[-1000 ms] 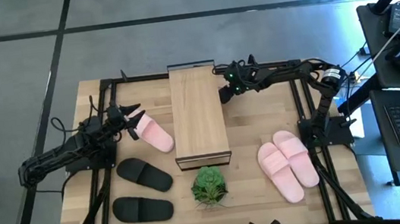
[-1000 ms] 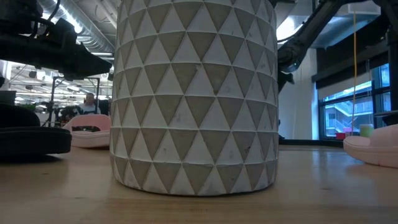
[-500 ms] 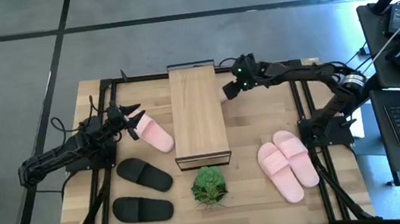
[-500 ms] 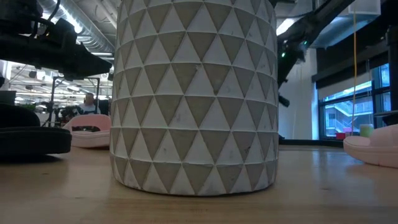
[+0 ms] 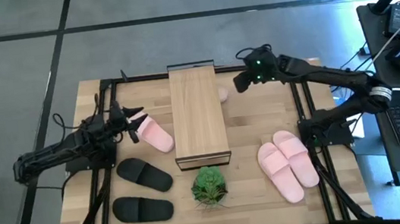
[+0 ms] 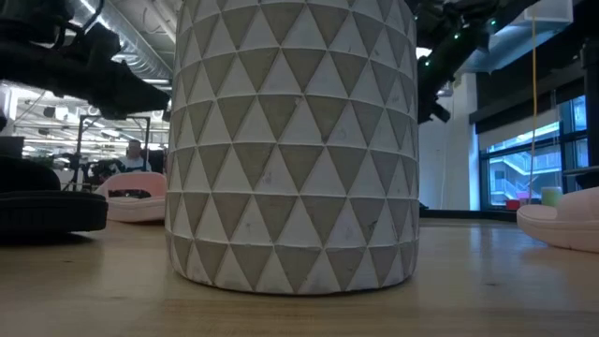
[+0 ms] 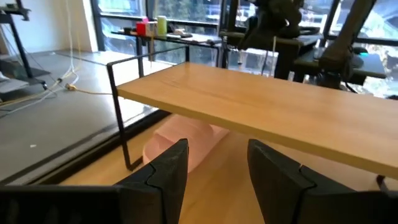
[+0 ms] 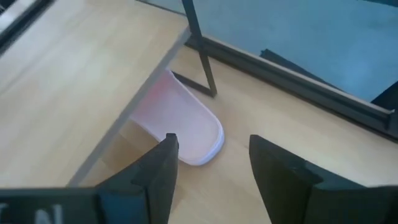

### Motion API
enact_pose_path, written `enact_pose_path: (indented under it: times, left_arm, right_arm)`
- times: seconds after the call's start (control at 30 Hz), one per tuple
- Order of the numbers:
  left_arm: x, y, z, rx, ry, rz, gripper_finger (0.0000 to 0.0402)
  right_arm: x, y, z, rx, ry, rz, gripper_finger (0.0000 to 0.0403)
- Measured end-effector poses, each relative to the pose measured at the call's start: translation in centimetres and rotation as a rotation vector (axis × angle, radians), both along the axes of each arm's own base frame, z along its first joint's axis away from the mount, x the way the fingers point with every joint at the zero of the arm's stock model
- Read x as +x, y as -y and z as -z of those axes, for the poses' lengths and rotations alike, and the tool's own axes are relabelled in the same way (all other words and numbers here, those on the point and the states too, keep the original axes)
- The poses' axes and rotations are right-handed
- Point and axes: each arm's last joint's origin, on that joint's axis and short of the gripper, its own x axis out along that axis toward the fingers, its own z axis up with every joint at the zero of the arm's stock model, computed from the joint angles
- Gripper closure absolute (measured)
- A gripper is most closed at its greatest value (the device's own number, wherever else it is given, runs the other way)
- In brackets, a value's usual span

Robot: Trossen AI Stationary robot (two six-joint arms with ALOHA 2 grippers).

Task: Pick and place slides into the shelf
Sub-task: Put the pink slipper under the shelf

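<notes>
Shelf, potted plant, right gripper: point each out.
shelf point(image 5: 198, 112): high view, middle of its plank top.
potted plant point(image 5: 209, 185): high view, centre of the leaves.
right gripper point(image 5: 240, 84): high view, midway between its fingertips.

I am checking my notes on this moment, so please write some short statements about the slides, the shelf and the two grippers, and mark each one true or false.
1. Two black slides lie on the table, on the left arm's side of the shelf. True.
2. The right gripper grips a pink slide. False: its fingers are open and empty, above a pink slide partly under the shelf.
3. A pair of pink slides lies on the right arm's side. True.
4. The potted plant stands on top of the shelf. False: it stands on the table by the shelf's end.
5. The left gripper is at a pink slide beside the shelf. True.
</notes>
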Motion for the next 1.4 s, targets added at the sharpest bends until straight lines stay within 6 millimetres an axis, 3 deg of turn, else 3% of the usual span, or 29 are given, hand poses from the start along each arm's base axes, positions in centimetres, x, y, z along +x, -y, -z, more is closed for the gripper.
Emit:
enact_pose_path:
  times: [0.37, 0.53, 0.83, 1.03, 1.2, 1.4]
  left_arm:
    - [2.5, 0.0, -3.9, -0.044, -0.338, 0.073, 0.0244]
    - [2.5, -0.1, -6.5, -0.115, -0.477, 0.049, 0.0244]
    - [2.9, -0.2, -10.6, -0.068, -0.318, 0.042, 0.0244]
    - [3.0, -0.2, -11.1, -0.057, -0.267, 0.047, 0.0240]
    - [3.4, -0.3, -10.5, -0.076, -0.321, 0.060, 0.0204]
    - [3.8, -0.2, -10.2, -0.249, -0.262, 0.081, 0.0182]
  right_arm:
    - [-0.5, -0.3, 0.2, 0.028, -0.041, 0.000, 0.0205]
    - [-0.5, -0.3, 0.2, 0.007, -0.067, -0.031, 0.0205]
    - [-0.6, -0.2, 0.2, -0.061, -0.118, -0.008, 0.0205]
    - [-0.6, -0.1, 0.2, -0.081, -0.133, -0.015, 0.0205]
    - [-0.6, -0.1, 0.2, -0.107, -0.154, -0.043, 0.0205]
    - [-0.6, -0.1, 0.2, -0.131, -0.168, -0.069, 0.0205]
